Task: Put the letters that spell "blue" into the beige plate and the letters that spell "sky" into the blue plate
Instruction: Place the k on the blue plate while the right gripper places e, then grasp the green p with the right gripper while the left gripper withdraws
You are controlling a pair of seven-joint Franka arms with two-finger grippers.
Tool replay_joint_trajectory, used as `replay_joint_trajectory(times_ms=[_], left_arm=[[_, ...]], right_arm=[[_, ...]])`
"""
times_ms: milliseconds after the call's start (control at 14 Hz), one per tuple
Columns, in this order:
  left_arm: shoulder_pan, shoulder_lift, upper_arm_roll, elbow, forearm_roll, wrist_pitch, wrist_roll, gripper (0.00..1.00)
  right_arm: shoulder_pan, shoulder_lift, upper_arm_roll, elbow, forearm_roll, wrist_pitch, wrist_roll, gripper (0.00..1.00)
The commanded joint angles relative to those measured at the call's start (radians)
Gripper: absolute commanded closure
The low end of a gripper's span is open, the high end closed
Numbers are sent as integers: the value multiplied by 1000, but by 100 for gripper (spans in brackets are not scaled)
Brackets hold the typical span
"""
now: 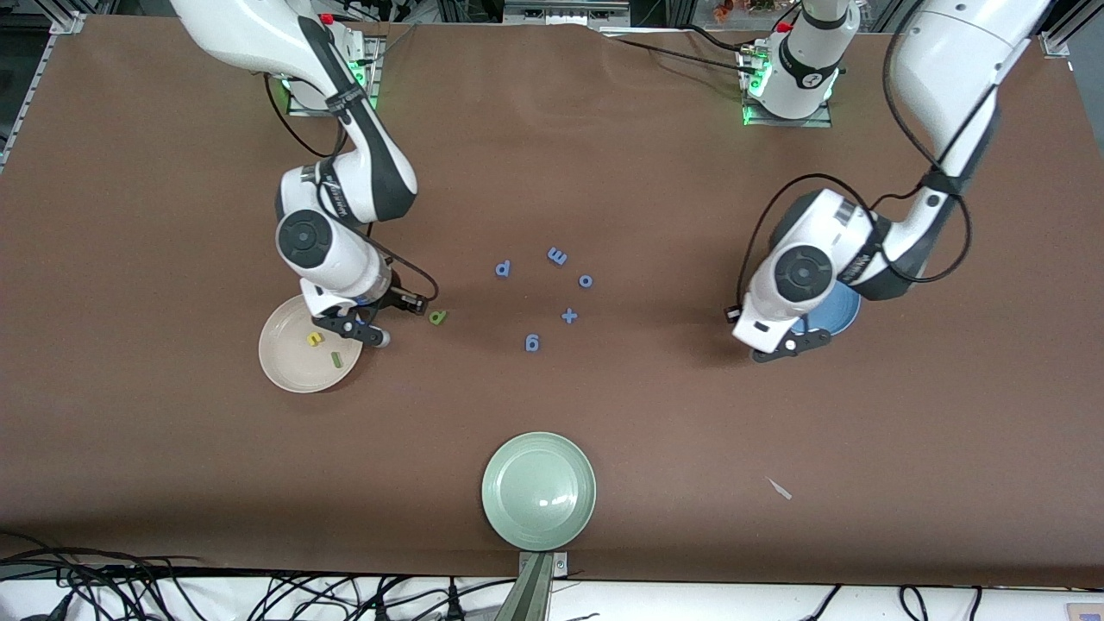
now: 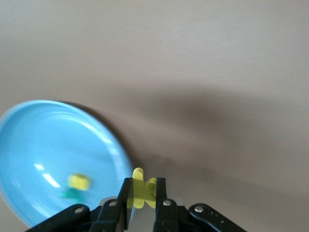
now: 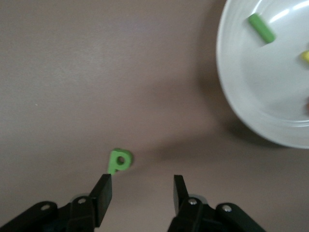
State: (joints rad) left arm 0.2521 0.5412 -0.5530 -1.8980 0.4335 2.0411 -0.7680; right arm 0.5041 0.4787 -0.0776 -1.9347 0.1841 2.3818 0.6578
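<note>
The beige plate lies toward the right arm's end of the table and holds a yellow u and a green bar l. My right gripper hangs open at that plate's edge. A green b lies on the table just off one fingertip and shows in the front view as the green b. The blue plate sits partly under the left arm. In it are a small yellow letter and a teal one. My left gripper is shut on a yellow k beside the plate's rim.
Several blue letters and a plus sign lie scattered mid-table between the arms. A pale green plate sits near the front edge. A small white scrap lies on the table toward the left arm's end.
</note>
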Motion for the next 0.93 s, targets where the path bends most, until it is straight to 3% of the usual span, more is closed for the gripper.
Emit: replay_joint_trajectory(times_ms=[0,215,430,573,860], left_arm=[[64,-85,-10,-108,13,-21,130,92],[130,-102,-10,-154,16,-12,232,89],[134,-101,-8,-185,16,40,231,60],[134,-102,-10,-182,14,39,226,52],[159,-156,-13,-178,1,34,237,51]], right_arm=[[28,80,13,23,15,86,57,40],[33,101,13,17,17,102,60,40],[40,112,13,13,17,122,60,42],[47,133,13,13,17,155,60,52],[48,136,13,13,17,162,57,82]])
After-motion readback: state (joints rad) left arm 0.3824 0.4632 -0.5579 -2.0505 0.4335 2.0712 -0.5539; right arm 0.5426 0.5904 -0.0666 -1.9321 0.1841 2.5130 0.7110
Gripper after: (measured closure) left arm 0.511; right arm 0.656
